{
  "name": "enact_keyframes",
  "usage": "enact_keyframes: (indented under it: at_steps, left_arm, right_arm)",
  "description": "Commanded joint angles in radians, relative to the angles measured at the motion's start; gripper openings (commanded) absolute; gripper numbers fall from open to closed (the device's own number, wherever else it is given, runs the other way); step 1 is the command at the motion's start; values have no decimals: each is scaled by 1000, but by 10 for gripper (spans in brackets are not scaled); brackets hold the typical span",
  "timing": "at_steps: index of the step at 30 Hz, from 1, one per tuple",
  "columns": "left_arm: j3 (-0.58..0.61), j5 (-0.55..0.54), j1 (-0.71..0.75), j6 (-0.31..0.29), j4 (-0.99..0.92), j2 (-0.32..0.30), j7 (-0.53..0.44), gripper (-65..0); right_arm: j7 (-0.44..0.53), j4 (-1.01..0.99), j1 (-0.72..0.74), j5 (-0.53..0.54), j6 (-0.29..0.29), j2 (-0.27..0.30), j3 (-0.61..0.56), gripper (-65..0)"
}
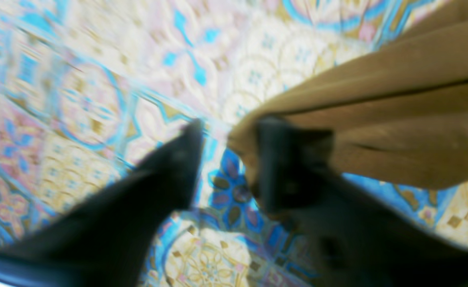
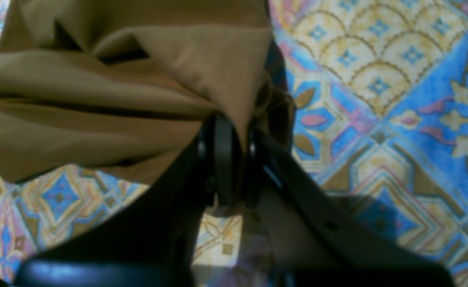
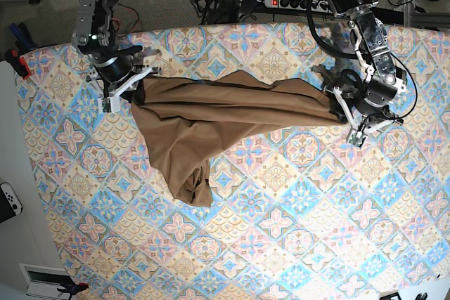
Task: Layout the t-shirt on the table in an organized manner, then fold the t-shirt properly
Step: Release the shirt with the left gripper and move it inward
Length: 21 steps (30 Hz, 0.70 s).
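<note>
The tan-brown t-shirt [image 3: 225, 114] lies bunched in a long band across the far half of the table [image 3: 281, 230], with one part trailing toward the middle. In the base view my right gripper [image 3: 137, 82] holds its left end. The right wrist view shows that gripper [image 2: 234, 127] shut on a gathered fold of the t-shirt [image 2: 98, 99]. My left gripper [image 3: 346, 107] is at the right end of the band. In the left wrist view its fingers [image 1: 234, 124] stand apart, and the t-shirt [image 1: 397, 99] still rests against the right finger over the table [image 1: 98, 99].
Cables and a power strip [image 3: 288, 1] run behind the table's far edge. A red clamp [image 3: 21, 61] sits at the far left corner, and a white controller [image 3: 8, 201] lies off the left edge.
</note>
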Motion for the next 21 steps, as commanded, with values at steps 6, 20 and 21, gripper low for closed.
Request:
enact_keyframes:
  at_steps: [6,20,21]
  left_arm:
    - [-6,-8,26,5,119,25,-17,-158]
    - [-6,-360,329,5,152,160,-112,-158]
    - [-2,-375,332,5,128,160,-128,-158]
  right_arm:
    - [22,19,6,8,7,9,4,-650]
    - [22,19,3,8,7,9,6,-650]
    - [22,19,3,8,7,9,6,-650]
